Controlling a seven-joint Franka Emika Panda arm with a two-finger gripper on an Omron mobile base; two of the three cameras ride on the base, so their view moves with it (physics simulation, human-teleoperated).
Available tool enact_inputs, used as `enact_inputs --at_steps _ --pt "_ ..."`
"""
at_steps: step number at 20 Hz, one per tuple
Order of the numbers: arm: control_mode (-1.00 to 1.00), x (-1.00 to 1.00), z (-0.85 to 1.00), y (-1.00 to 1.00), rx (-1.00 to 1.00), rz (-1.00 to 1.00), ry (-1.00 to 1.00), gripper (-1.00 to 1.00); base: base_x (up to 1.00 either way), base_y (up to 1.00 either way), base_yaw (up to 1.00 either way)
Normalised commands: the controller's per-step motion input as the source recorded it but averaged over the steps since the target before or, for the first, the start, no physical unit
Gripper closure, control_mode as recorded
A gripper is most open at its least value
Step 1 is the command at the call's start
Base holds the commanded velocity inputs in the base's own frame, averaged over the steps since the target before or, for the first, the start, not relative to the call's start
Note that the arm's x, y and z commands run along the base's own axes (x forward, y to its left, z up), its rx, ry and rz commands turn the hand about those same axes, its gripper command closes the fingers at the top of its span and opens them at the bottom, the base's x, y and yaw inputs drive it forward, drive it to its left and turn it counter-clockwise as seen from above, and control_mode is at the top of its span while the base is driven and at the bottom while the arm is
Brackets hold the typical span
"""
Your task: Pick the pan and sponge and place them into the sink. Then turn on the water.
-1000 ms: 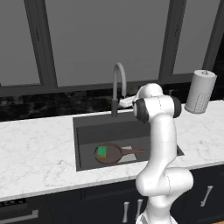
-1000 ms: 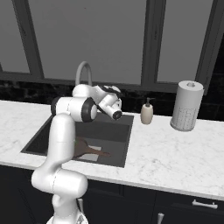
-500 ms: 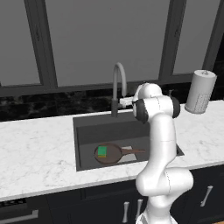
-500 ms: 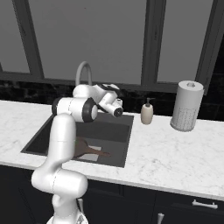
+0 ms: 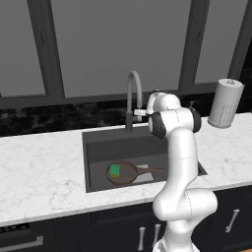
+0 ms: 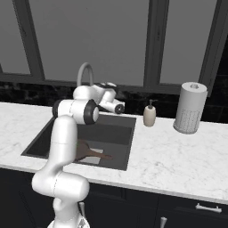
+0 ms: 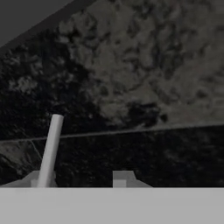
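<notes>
— So, from the left base view, how far along is it looking?

— The pan is lying on the bottom of the sink, and the sponge is sitting in the pan, so both placings look done to me. The gripper is reaching up beside the faucet, right at the small side lever. No water is falling from the spout.

— And from the right base view?

— The arm is hiding most of the pan; only its rim and handle are sticking out over the light patch in the sink. The hand is pressing in behind the faucet. A soap bottle and a paper towel roll are standing well aside on the counter.

— Are the jaws clenched on anything?

— In the hand view a pale rod, the lever I'd judge, is rising by one fingertip. The gap between the tips is looking wide, with nothing held in it, so I can tell they are not gripping. What's left, I'd say, is turning the water on.
</notes>
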Motion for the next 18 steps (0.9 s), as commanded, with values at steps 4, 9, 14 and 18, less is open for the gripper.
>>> enact_inputs --at_steps 4,9,14,18 --pt "-1.00 0.02 -0.37 -0.94 0.07 -0.04 0.26 1.00 0.00 0.00 0.00" --pt "-1.00 0.00 -0.42 -1.00 0.14 0.00 0.24 1.00 0.00 0.00 0.00" --pt "-1.00 -0.12 -0.67 -1.00 0.09 0.00 0.19 1.00 0.00 0.00 0.00" --pt "-1.00 -0.37 -0.88 -1.00 0.01 0.00 0.15 1.00 0.00 0.00 0.00"
